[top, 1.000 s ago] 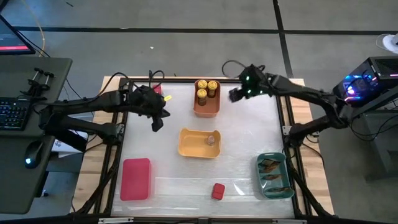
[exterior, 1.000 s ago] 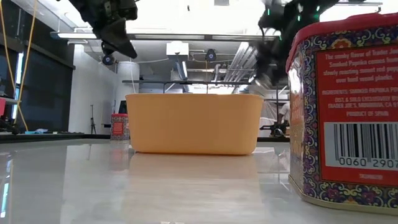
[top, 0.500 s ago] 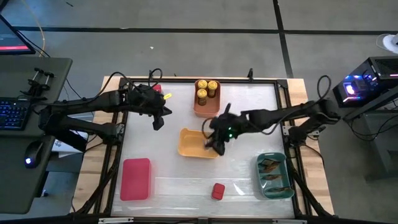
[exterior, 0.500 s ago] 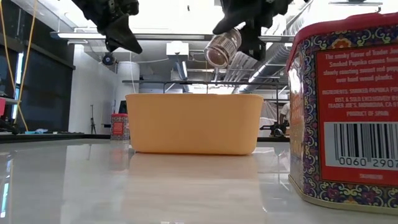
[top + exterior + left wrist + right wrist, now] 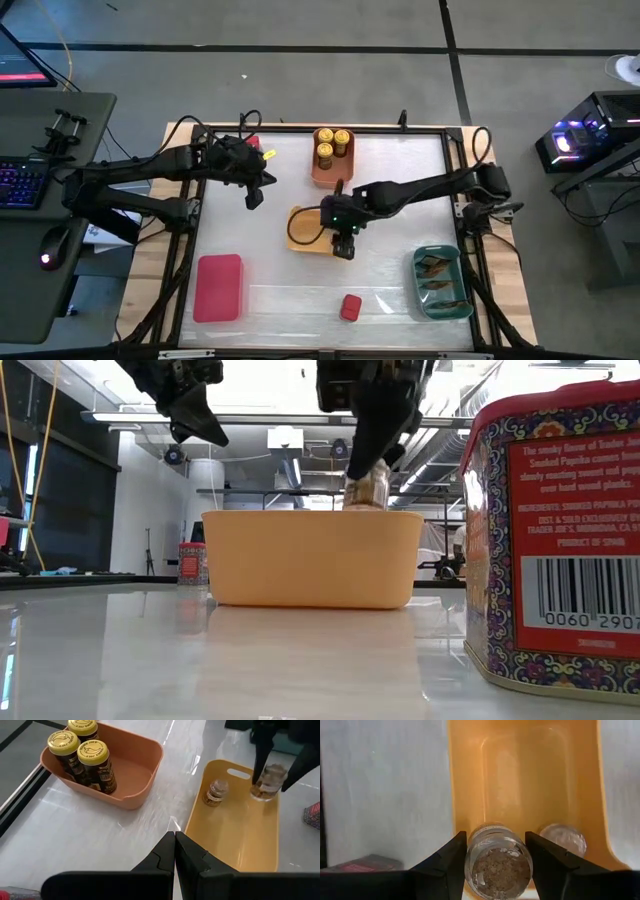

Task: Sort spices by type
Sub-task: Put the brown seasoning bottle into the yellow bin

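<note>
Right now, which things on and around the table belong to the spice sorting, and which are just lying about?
Part of the job:
small clear round jar in the right gripper
second small jar in the yellow plastic bin
three yellow-lidded jars
red patterned tin
brownish packets

Lying about:
black keyboard
computer mouse

a grey floor point(image 5: 300, 60) surrounds the wooden table point(image 5: 505, 290), with a desk point(image 5: 40, 200) holding a keyboard point(image 5: 20, 185) and mouse point(image 5: 50, 260) beside it.

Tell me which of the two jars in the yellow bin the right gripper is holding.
The clear jar between the right gripper fingers; the smaller brown-labelled jar stands free beside it.
</note>
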Controlling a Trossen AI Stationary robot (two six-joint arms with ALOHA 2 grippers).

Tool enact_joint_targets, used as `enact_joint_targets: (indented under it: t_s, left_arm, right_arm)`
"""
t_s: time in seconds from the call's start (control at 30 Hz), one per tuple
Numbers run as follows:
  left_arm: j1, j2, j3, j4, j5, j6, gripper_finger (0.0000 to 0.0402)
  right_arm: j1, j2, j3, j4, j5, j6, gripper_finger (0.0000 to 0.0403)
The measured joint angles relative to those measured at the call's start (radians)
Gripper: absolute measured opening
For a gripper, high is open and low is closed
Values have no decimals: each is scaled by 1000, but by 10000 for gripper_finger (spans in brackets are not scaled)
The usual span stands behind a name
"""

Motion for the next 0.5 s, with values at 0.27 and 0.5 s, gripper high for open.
enact_joint_targets:
  t_s: [0.27, 0.5]
  left_arm:
    - [0, 0, 0, -1, 1, 1, 0]
    - [0, 0, 0, -1, 2, 2, 0]
  right_arm:
    - [0, 69, 10, -83, 98, -47, 170]
    - [-2, 83, 10, -66, 99, -69, 170]
